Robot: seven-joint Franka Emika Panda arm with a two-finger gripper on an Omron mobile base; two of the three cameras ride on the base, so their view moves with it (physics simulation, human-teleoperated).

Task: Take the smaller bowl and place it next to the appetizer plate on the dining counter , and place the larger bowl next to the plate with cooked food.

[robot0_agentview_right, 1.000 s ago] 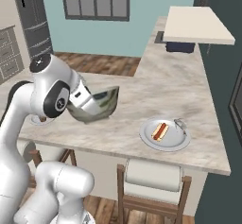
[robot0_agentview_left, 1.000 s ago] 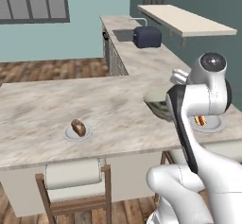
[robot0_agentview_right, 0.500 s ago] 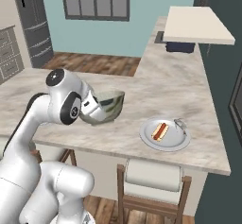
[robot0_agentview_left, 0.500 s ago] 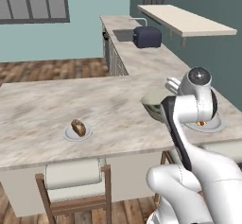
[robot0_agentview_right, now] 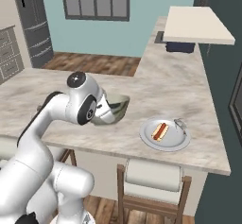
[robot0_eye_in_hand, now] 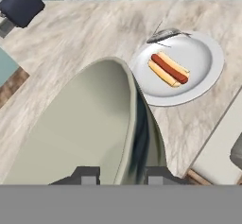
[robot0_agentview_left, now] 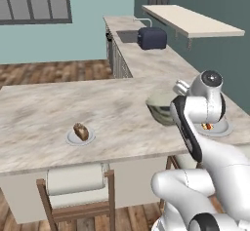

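I'm gripping the bowl (robot0_eye_in_hand: 90, 128) by its rim; my gripper (robot0_eye_in_hand: 116, 176) is pinching narrow, one finger inside the cream interior, one outside on the mottled wall; bowl is hanging from the rim, low over the dining counter (robot0_agentview_left: 58, 113); whether its base is touching the marble I can't tell; can't size it against a twin either, so I'm judging it's the larger one since I'm bringing it to the cooked-food plate; plate (robot0_agentview_right: 165, 134) with hot dog (robot0_eye_in_hand: 168, 68) is lying just beside the bowl, toward the counter's far end, ahead and to the right in the hand view; bowl rim and plate edge are near, seemingly apart; the other plate (robot0_agentview_left: 80, 136) with the small brown item is sitting well apart, off to the left; next move, I judge, is straight down and release, no sideways shift toward the plate.
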